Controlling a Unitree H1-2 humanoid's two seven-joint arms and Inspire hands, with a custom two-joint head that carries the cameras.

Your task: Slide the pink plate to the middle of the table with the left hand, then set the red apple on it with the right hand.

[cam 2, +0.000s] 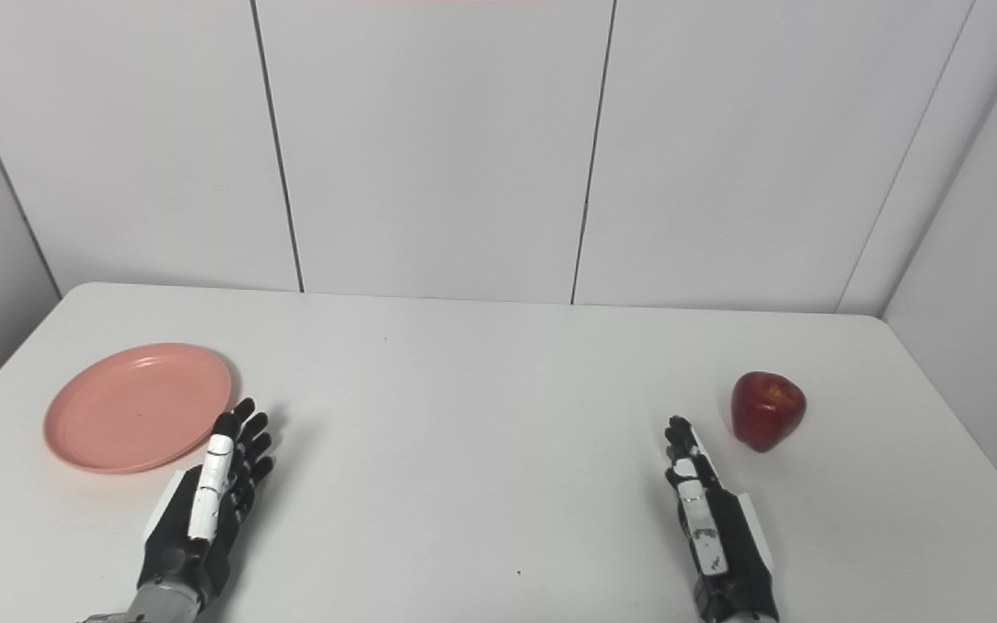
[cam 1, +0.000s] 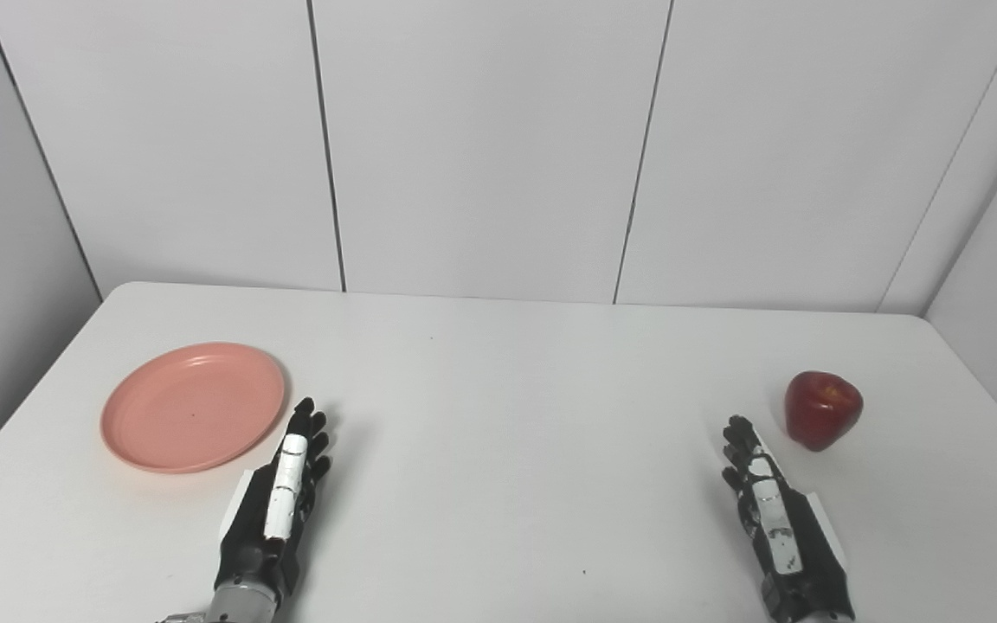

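A pink plate (cam 1: 192, 405) lies flat on the left part of the white table (cam 1: 498, 450), with nothing on it. Just right of its near rim rests my left hand (cam 1: 278, 497), fingers stretched forward and apart, holding nothing and not touching the plate. A red apple (cam 1: 822, 409) stands upright near the table's right side. My right hand (cam 1: 771, 510) lies a little left of and nearer than the apple, open, its fingers pointing toward the far edge, apart from the fruit.
White wall panels (cam 1: 481, 147) close off the table's far edge and both sides. The table's right edge (cam 1: 996, 407) runs to the right of the apple. Bare tabletop stretches between the two hands.
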